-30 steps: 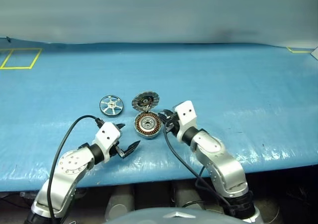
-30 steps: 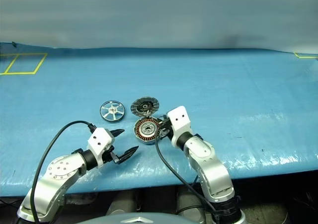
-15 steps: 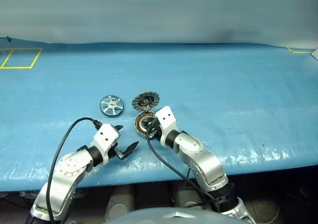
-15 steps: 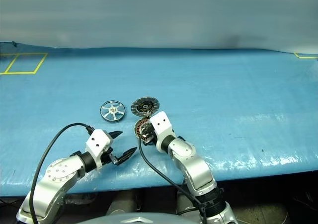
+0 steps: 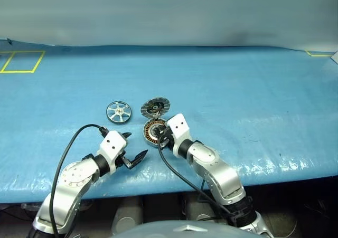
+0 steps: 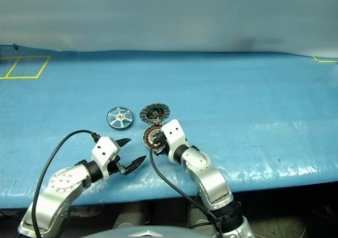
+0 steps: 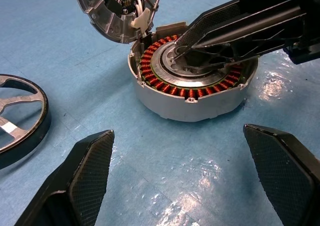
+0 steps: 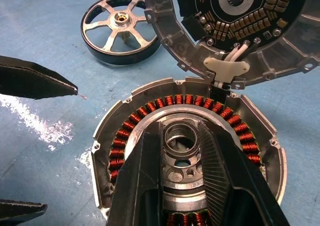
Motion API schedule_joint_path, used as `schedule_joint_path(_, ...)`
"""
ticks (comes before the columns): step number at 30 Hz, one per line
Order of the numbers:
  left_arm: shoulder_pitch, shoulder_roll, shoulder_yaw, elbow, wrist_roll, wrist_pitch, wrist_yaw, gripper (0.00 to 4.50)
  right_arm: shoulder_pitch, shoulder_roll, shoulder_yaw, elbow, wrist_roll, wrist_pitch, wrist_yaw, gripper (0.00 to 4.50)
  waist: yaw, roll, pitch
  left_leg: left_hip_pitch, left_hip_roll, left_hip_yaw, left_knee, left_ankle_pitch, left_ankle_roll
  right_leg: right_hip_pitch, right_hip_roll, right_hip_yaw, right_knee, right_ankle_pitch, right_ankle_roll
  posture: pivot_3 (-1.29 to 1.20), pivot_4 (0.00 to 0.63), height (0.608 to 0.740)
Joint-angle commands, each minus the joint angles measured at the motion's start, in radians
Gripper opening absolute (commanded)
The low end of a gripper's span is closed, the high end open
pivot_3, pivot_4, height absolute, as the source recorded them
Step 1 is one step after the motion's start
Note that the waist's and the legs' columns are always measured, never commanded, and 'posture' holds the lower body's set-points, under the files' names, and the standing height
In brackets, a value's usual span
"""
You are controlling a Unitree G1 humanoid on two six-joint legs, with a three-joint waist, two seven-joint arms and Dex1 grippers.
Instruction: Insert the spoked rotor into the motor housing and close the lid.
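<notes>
The right gripper (image 8: 182,151), nearly clenched, empty, sat over the motor housing (image 5: 154,131) at frame centre; the spoked rotor (image 5: 118,112) lay untouched left. The left gripper (image 5: 133,148) gaped. Those fingers could scrape the windings (image 8: 150,108).

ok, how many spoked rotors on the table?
1. The spoked rotor lies flat on the blue table, left of the lid and the open motor housing.

On the blue table (image 5: 237,85) the spoked rotor (image 5: 118,112) lies flat, left of the motor housing (image 5: 151,131), whose lid (image 5: 155,107) stands tilted open behind it. The right gripper (image 5: 161,136) seems to reach into the housing. The left gripper (image 5: 134,147), jaws spread, hovers nearer, apart from both
</notes>
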Motion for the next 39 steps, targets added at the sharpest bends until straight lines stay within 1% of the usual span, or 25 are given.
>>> schedule_joint_path(1, -0.003, -0.001, 0.008, -0.018, -0.013, -0.007, -0.007, 4.5, 0.006, -0.007, 0.003, -0.034, 0.006, 0.006, 0.006, 0.67, 0.0, 0.0, 0.0, 0.0, 0.0, 0.0, 0.0, 0.0, 0.0, 0.0, 0.0, 0.0, 0.0, 0.0, 0.0, 0.0, 0.15, 0.74)
schedule_joint_path(7, -0.001, -0.001, 0.006, -0.019, -0.013, -0.008, -0.008, 4.5, 0.003, -0.009, 0.01, -0.019, 0.002, 0.002, 0.003, 0.67, 0.0, 0.0, 0.0, 0.0, 0.0, 0.0, 0.0, 0.0, 0.0, 0.0, 0.0, 0.0, 0.0, 0.0, 0.0, 0.0, 0.15, 0.74)
schedule_joint_path(9, -0.001, -0.001, 0.006, -0.019, -0.013, -0.009, -0.007, 4.5, 0.003, -0.009, 0.013, -0.016, 0.0, 0.0, 0.003, 1.42, 0.0, 0.0, 0.0, 0.0, 0.0, 0.0, 0.0, 0.0, 0.0, 0.0, 0.0, 0.0, 0.0, 0.0, 0.0, 0.0, 0.15, 0.74)
schedule_joint_path(15, 0.0, 0.0, 0.004, -0.019, -0.013, -0.011, -0.011, 4.5, 0.003, 0.01, -0.01, -0.065, 0.053, 0.03, 0.02, 3.34, 0.0, 0.0, 0.0, 0.0, 0.0, 0.0, 0.0, 0.0, 0.0, 0.0, 0.0, 0.0, 0.0, 0.0, 0.0, 0.0, 0.15, 0.74)
schedule_joint_path(20, -0.002, 0.002, 0.005, -0.016, -0.013, -0.013, -0.018, 4.5, -0.004, 0.006, -0.018, -0.126, 0.087, 0.062, 0.032, 3.34, 0.0, 0.0, 0.0, 0.0, 0.0, 0.0, 0.0, 0.0, 0.0, 0.0, 0.0, 0.0, 0.0, 0.0, 0.0, 0.0, 0.15, 0.74)
schedule_joint_path(22, -0.005, 0.002, 0.005, -0.012, -0.013, -0.015, -0.022, 4.5, -0.009, 0.01, -0.021, -0.14, 0.097, 0.069, 0.029, 2.95, 0.0, 0.0, 0.0, 0.0, 0.0, 0.0, 0.0, 0.0, 0.0, 0.0, 0.0, 0.0, 0.0, 0.0, 0.0, 0.0, 0.15, 0.74)
schedule_joint_path(24, -0.007, 0.001, 0.005, -0.01, -0.012, -0.015, -0.026, 4.5, -0.012, 0.011, -0.02, -0.145, 0.101, 0.073, 0.025, 2.41, 0.0, 0.0, 0.0, 0.0, 0.0, 0.0, 0.0, 0.0, 0.0, 0.0, 0.0, 0.0, 0.0, 0.0, 0.0, 0.0, 0.15, 0.74)
schedule_joint_path(31, -0.012, -0.004, 0.0, -0.006, -0.012, -0.015, -0.031, 4.5, -0.027, 0.013, 0.009, -0.145, 0.091, 0.078, 0.013, 0.05, 0.0, 0.0, 0.0, 0.0, 0.0, 0.0, 0.0, 0.0, 0.0, 0.0, 0.0, 0.0, 0.0, 0.0, 0.0, 0.0, 0.15, 0.74)
schedule_joint_path(39, -0.006, -0.006, 0.003, -0.013, -0.012, -0.01, -0.027, 4.5, -0.037, 0.008, 0.048, -0.151, 0.093, 0.095, 0.018, 0.02, 0.0, 0.0, 0.0, 0.0, 0.0, 0.0, 0.0, 0.0, 0.0, 0.0, 0.0, 0.0, 0.0, 0.0, 0.0, 0.0, 0.15, 0.74)
